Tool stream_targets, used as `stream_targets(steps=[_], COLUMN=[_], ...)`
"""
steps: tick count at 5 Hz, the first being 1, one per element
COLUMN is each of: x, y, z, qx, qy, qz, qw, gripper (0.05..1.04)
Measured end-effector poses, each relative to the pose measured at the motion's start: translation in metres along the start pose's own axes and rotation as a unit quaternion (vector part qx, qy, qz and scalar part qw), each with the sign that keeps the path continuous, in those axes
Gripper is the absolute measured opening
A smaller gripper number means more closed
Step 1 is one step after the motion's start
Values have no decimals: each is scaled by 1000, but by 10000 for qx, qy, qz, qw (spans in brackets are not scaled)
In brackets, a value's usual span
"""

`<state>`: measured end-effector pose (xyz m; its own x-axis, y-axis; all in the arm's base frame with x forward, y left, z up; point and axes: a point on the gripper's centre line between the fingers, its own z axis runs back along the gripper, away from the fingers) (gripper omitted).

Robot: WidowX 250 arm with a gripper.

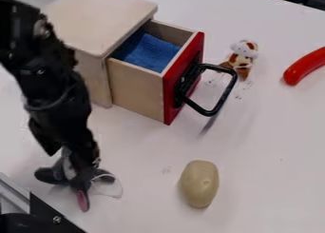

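The small grey toy (49, 175), with a pink patch, was at the near left of the white table (260, 141), directly at the black gripper (79, 172); whether it was grasped could not be told. The arm (54, 84) slanted down from the far left. A wooden drawer (136, 88) with blue cloth (151, 53) stood open beyond, a tan, potato-like object (199, 183) rightward.

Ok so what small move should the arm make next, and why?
I'd probably try a slight, slow lift straight up, as a grip check. The gripper is right down at the grey toy and hides part of it, so I can't tell whether it's held. Up also seems safer than sideways, with the open drawer on one side.
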<state>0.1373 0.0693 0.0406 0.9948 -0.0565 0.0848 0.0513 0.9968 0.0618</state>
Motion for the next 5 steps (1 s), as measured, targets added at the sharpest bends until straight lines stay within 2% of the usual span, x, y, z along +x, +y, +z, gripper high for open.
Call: stream_targets(steps=[2, 3, 4, 5], x=[-8, -9, -6, -6], y=[12, 10, 6, 4], z=[-26, -37, -40, -42], qx=[118, 139, 142, 140], qy=[160, 245, 241, 260], qz=[168, 247, 293, 279], qw=[9997, 9993, 9992, 9992], gripper=[1000, 968, 773, 699])
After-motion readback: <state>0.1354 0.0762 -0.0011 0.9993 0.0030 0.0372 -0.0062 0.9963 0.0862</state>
